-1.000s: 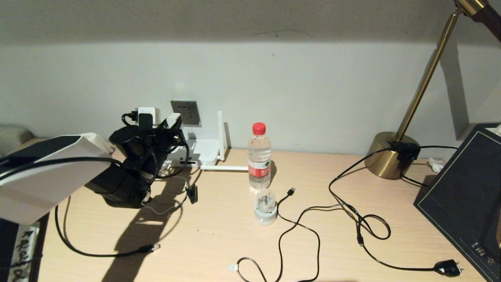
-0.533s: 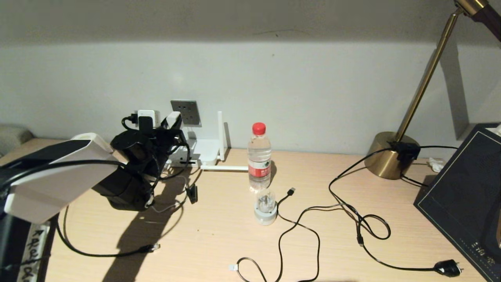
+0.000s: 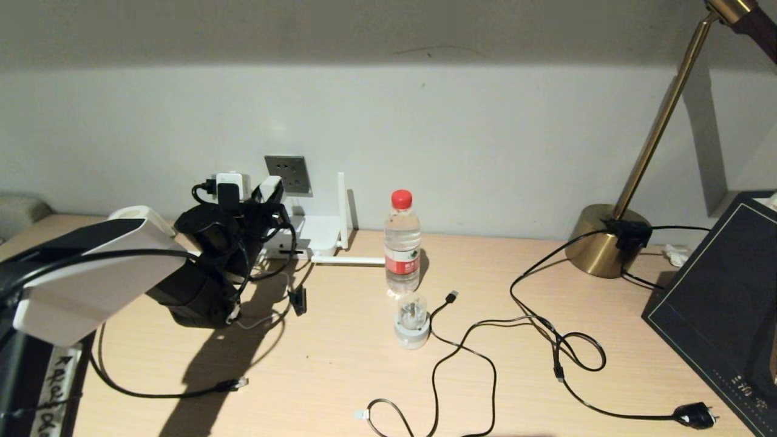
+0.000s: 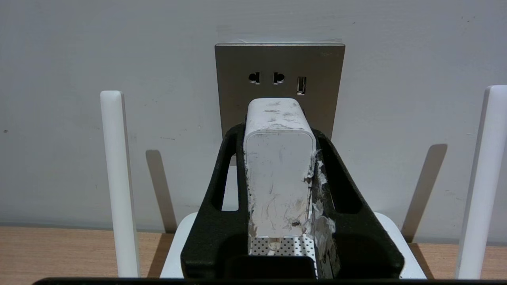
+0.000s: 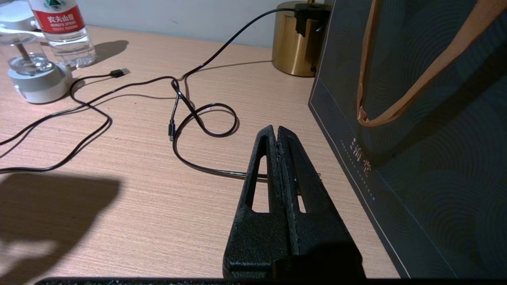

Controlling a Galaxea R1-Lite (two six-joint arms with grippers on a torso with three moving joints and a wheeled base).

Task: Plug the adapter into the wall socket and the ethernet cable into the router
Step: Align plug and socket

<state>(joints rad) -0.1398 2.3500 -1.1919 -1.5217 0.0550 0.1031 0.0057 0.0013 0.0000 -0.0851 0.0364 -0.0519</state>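
My left gripper [image 3: 267, 195] is shut on the white adapter [image 3: 271, 184], holding it level in front of the grey wall socket [image 3: 288, 175]. In the left wrist view the adapter [image 4: 277, 174] sits between the black fingers [image 4: 222, 190], its front end over the lower half of the wall socket [image 4: 279, 67]. I cannot tell whether the prongs are in. The white router [image 3: 318, 233] lies below the socket, antennas [image 4: 117, 178] upright. The ethernet cable [image 3: 152, 394] lies on the desk, its clear tip [image 3: 241, 383] free. My right gripper [image 5: 276, 132] hangs shut and empty over the desk.
A water bottle [image 3: 402, 243], a round white-and-clear gadget [image 3: 412, 325], a USB-tipped cable [image 3: 451, 297] and a cord with a mains plug [image 3: 695, 416] lie mid-desk. A small black clip [image 3: 297, 300] sits near the router. A brass lamp base [image 3: 607, 243] and a dark bag [image 3: 722, 315] stand right.
My left gripper has hardly moved, keeping the adapter in front of the socket. Nothing else on the desk has moved.
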